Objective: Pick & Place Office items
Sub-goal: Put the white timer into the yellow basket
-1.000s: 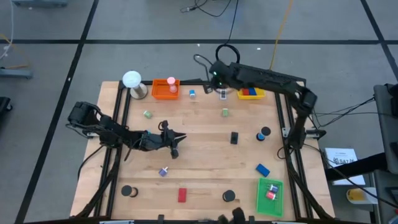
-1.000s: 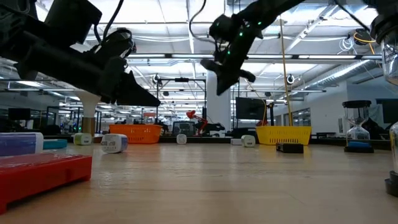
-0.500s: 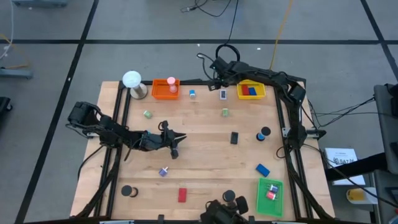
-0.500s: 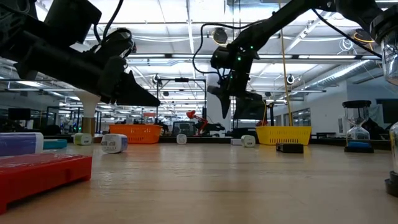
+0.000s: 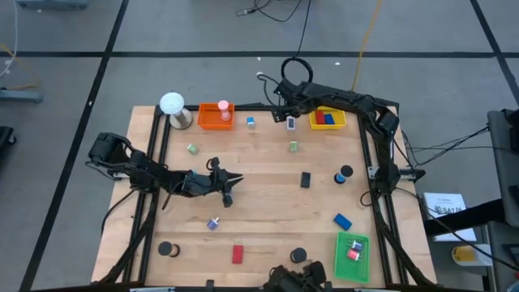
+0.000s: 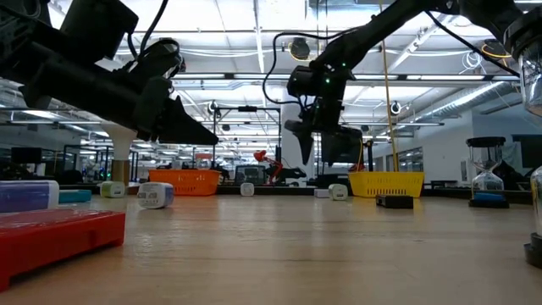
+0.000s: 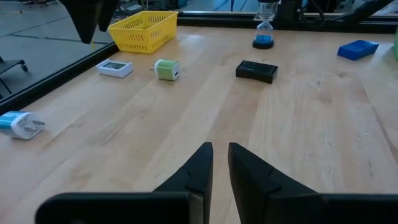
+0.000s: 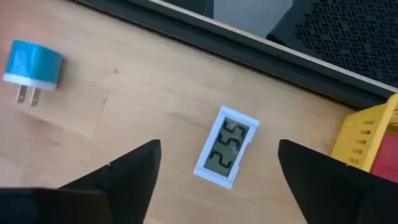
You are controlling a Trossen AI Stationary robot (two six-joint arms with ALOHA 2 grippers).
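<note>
Hovering at the far edge of the bench (image 5: 268, 235), toward twelve o'clock, the right gripper (image 8: 217, 163) hangs with its fingers (image 8: 134, 168) spread wide and nothing between them, directly above a small white display unit (image 8: 226, 147) lying flat on the wood. Nearest the front edge, at about six o'clock in the high view, lie a black disc (image 5: 298, 255), a red block (image 5: 238, 255) and a second black disc (image 5: 165, 250). Farther in, the left gripper (image 5: 229, 188) waits near mid-bench toward nine o'clock, its fingers (image 7: 202, 171) nearly shut on nothing. Beyond it sit a black block (image 5: 306, 180) and a green clip-like piece (image 5: 293, 146).

The display unit looks light, rigid and smooth-faced (probably plastic, so likely a bit slippery). Its long sides seem the best place to take hold, the fingers closing across the narrow width. A blue plug (image 8: 32, 65) lies near it, and the yellow tray (image 8: 357, 140) stands just beside, at about one o'clock.
</note>
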